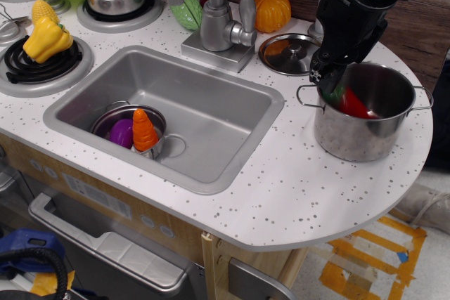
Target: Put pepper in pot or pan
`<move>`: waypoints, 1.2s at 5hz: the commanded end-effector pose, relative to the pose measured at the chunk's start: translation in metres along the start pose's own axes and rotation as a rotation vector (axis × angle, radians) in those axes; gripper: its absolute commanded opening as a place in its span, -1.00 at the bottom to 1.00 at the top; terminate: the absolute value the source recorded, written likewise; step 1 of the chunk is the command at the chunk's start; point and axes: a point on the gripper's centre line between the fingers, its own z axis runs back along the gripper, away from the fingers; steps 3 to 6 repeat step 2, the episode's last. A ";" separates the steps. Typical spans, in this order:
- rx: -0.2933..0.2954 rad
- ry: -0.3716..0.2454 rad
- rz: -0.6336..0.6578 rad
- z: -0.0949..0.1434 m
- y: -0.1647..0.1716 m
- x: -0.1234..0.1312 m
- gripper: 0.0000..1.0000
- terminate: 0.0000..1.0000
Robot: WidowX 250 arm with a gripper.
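On the speckled white surface (295, 194), at its right end, stands the steel pot (365, 126). The black gripper (332, 88) reaches down over the pot's left rim. The red pepper (354, 105) lies inside, its long axis slanting from the green stem at upper left down toward the tip at lower right. Whether the jaws grip it or are parted, I cannot tell. This looks like the release step; next, lift clear.
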 end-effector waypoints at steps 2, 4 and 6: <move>-0.056 0.001 0.010 0.020 -0.007 0.005 1.00 1.00; -0.056 0.001 0.010 0.020 -0.007 0.005 1.00 1.00; -0.056 0.001 0.010 0.020 -0.007 0.005 1.00 1.00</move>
